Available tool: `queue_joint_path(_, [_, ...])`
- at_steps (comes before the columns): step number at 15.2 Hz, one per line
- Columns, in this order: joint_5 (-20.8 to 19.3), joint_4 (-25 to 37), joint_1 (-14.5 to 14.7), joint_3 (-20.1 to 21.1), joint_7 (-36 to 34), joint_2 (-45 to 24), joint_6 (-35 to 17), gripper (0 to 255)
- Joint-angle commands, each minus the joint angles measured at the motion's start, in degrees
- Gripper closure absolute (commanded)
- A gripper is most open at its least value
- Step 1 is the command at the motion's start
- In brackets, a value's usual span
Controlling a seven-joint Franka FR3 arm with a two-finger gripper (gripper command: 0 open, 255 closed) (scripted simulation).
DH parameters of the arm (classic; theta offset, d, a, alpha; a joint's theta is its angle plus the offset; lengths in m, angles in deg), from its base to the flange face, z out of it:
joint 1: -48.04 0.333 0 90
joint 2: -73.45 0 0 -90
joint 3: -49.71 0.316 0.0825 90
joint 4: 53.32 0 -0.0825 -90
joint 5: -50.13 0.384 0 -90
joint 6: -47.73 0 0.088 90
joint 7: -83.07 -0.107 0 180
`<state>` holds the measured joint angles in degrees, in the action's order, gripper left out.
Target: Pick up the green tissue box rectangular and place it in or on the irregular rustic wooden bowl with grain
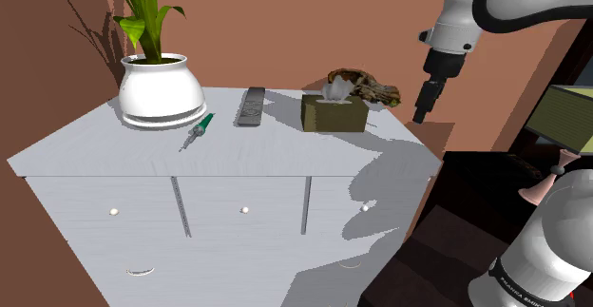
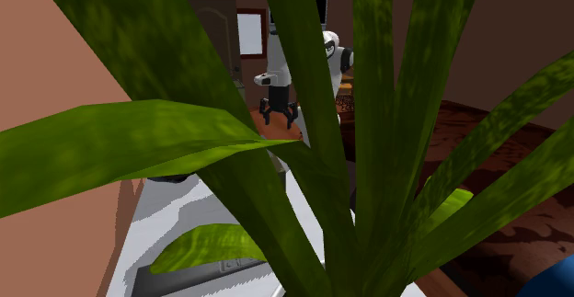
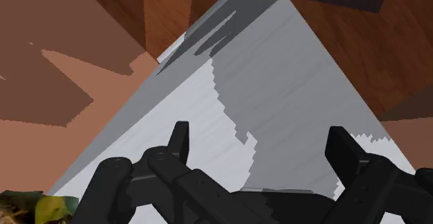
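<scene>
The white arm (image 1: 499,1) enters at the shoulder view's upper right and bends downward. Its black hand (image 1: 420,113) hangs in the air, pointing down. The two fingers (image 3: 180,139) stand wide apart.

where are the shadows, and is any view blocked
Shoulder view: a broad shadow darkens the dresser at that view's right. Second exterior view: plant leaves close to the camera hide most of it. Wrist view: a jagged-edged shadow crosses the dresser top.

One tissue box (image 1: 334,114), one wooden bowl (image 1: 378,89), one remote (image 1: 251,105), one screwdriver (image 1: 198,131) and one potted plant (image 1: 160,88) stood on the one dresser (image 1: 285,142).
</scene>
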<state>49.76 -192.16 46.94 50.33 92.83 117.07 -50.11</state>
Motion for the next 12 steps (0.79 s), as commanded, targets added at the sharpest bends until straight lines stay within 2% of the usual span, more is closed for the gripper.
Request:
queue_joint_path(1, [0.0, 0.0, 0.0, 0.0, 0.0, 0.0, 0.0, 0])
queue_joint_path(7, [-8.45, 14.97, 1.03, 6.23, 2.28, -15.15, 2.13, 0])
queue_joint_path(12, [-17.22, 27.74, 1.83, 12.12, 3.37, -27.21, 5.82, 0])
